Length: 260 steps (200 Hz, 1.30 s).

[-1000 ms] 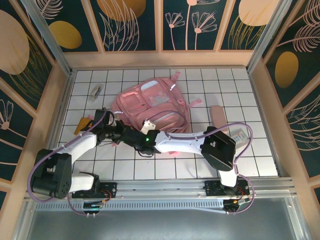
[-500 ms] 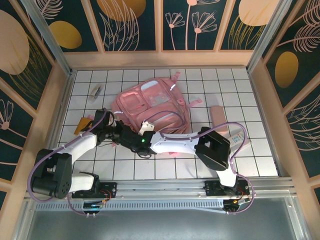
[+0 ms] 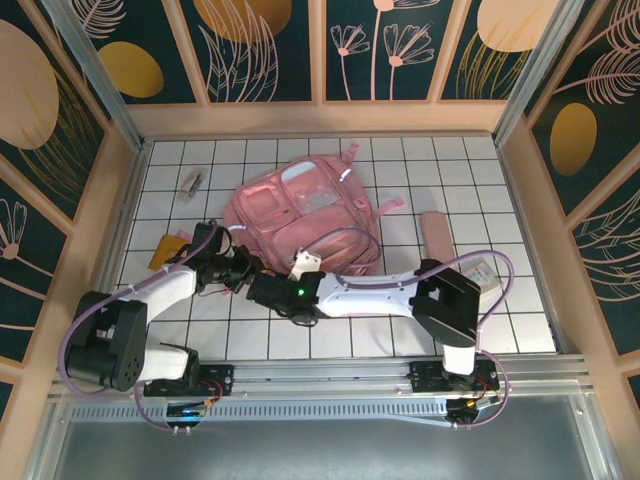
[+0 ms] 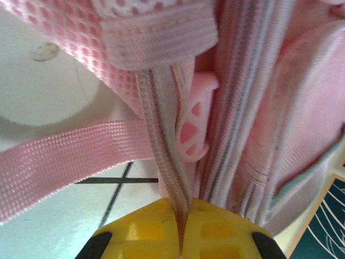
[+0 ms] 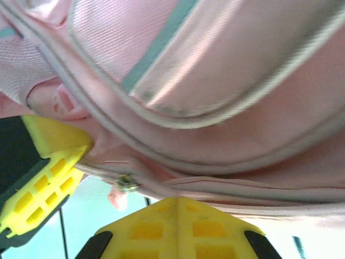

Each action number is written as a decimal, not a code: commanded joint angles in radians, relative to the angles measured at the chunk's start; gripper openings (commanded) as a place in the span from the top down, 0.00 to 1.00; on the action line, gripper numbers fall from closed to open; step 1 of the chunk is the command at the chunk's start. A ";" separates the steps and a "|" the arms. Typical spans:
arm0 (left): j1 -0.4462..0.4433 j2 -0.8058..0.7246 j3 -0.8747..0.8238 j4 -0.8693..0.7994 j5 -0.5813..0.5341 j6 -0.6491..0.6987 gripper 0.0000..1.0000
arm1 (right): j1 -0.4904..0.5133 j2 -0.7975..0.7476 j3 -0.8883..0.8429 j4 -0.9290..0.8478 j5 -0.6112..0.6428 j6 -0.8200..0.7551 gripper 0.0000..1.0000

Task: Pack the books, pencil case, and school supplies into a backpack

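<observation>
Pink fabric took most of the scene: the backpack [image 3: 300, 210] lay flat near the middle of the white tiled table [image 3: 500, 160], a little toward the far side, with its translucent front pockets facing up. Both arms reached to its near left corner. The left gripper [image 3: 233, 268] was at the edge of the bag, and in the left wrist view its yellow fingers [image 4: 145, 229] were pressed together on a narrow striped strip of the backpack [image 4: 280, 108] (it looked like the tape beside a zip), so this gripper [image 4: 181, 221] was pinching the bag. A pink webbing strap [image 4: 64, 156] crossed the tiles to the left of it, and a pink plastic buckle [image 4: 194, 124] sat just above the fingers. The right gripper [image 3: 262, 290] was just beside the left one, on the near side. In the right wrist view its fingers [image 5: 145, 232] were shut tight against each other, with the lower seam of the backpack [image 5: 215, 108] right at their tips; I could not tell whether any fabric was caught between them. A small metal zip pull [image 5: 126, 183] hung close by. An orange pad [image 3: 163, 253] lay on the table left of the bag, partly under the left arm, and a tiny grey-white piece [image 3: 190, 182] lay farther back, apart from the bag.
</observation>
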 commanded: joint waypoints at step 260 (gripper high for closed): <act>0.026 -0.079 -0.044 -0.045 0.153 -0.147 1.00 | -0.019 0.089 0.032 0.133 0.002 0.097 0.70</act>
